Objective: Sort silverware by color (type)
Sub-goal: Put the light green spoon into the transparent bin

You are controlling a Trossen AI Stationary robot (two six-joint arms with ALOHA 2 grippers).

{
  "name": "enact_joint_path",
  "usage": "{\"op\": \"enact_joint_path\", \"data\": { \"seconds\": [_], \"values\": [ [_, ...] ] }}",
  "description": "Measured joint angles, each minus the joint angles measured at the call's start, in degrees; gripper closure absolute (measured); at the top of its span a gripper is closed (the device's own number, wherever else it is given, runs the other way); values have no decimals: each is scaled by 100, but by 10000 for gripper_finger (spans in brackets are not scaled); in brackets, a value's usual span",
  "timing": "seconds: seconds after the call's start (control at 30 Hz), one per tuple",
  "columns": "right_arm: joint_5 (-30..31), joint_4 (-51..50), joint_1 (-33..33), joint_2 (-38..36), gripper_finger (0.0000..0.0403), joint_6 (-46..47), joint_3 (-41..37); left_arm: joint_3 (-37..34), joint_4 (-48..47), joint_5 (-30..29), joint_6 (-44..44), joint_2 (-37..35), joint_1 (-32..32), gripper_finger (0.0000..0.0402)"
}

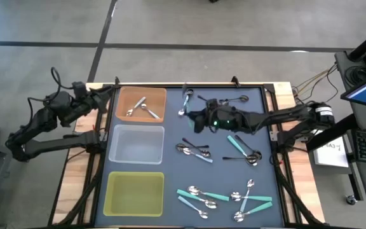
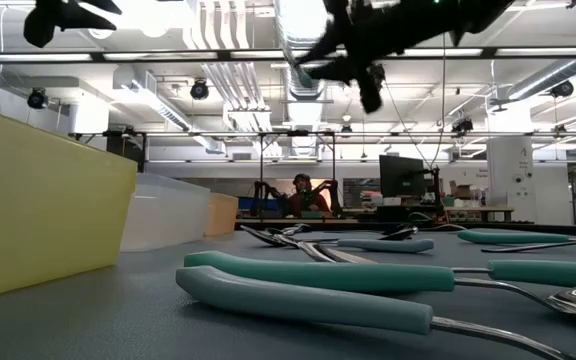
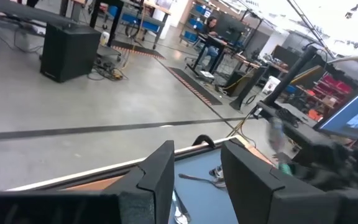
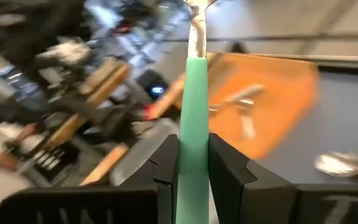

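Surface: dark mat (image 1: 170, 191), loose spoons (image 1: 224, 198) spread right of the orange tray (image 1: 124, 95).
Right end effector (image 1: 199, 119): right of orange tray, clamped on a teal-handled spoon (image 4: 194, 124).
Left end effector (image 3: 194, 165): fingers parted, at orange tray's left edge.
Orange tray: two silver spoons (image 1: 140, 108) inside.

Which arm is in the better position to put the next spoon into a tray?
The right. Its tool is already shut on a teal-handled spoon above the mat, near the orange tray. The left tool is open and holds nothing.
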Motion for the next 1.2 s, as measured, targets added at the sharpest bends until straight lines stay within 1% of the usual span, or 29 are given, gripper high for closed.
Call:
{"op": "enact_joint_path", "data": {
  "seconds": [0.07,0.17,0.37,0.5,0.6,0.83,1.07,1.13,1.2],
  "values": [
    [-37,315,177,217,355,-325,88,0,107,-1,-65,44,0,287],
    [-63,317,338,659,355,-663,407,0,261,7,-185,72,-2,287],
    [-805,281,456,1760,355,-1444,1472,-1,354,127,-497,50,0,287],
    [-1108,-181,474,2412,355,-1894,2291,-2,343,383,-682,-9,0,287],
    [-1132,-643,468,2823,355,-2112,2850,-2,329,632,-724,-74,0,287],
    [-1143,-789,442,3723,355,-2347,3836,-4,306,778,-724,-214,-5,287],
    [-1140,-986,390,4561,354,-2214,4670,-4,272,1260,-667,-279,-7,287],
    [-1146,-1300,395,4739,339,-2208,4958,-4,254,1354,-661,-279,-7,287],
    [-1146,-1825,398,4866,311,-2207,5276,-4,202,1370,-595,-279,-7,287]
  ]
}}
